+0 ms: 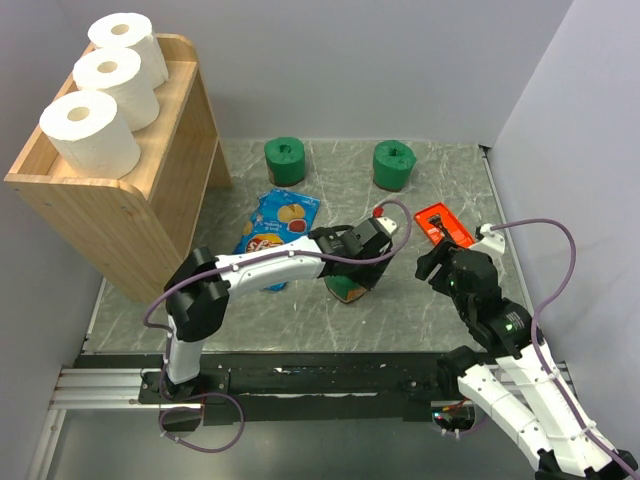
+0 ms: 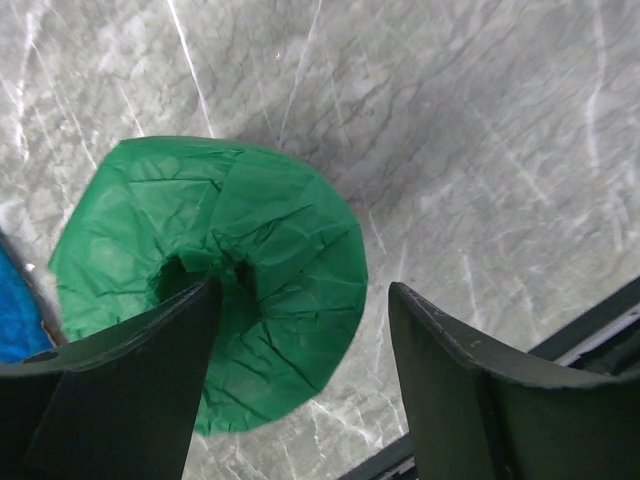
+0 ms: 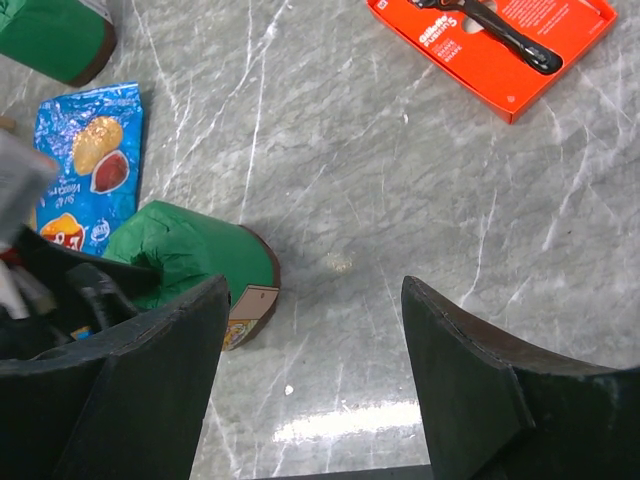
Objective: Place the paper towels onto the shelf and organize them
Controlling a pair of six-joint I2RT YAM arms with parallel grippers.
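Note:
Three white paper towels stand in a row on the top tray of the wooden shelf at the left. Two dark green paper towels stand at the back of the table. A third green roll stands mid-table under my left gripper. That gripper is open. One of its fingers hangs over the roll's hollow centre, the other stands outside the roll's rim, apart from it. My right gripper is open over bare table, with nothing between its fingers.
A blue chip bag lies left of the roll under my left gripper. A flat red-orange razor pack lies at the right, beyond my right gripper. The table's near edge has a black rail.

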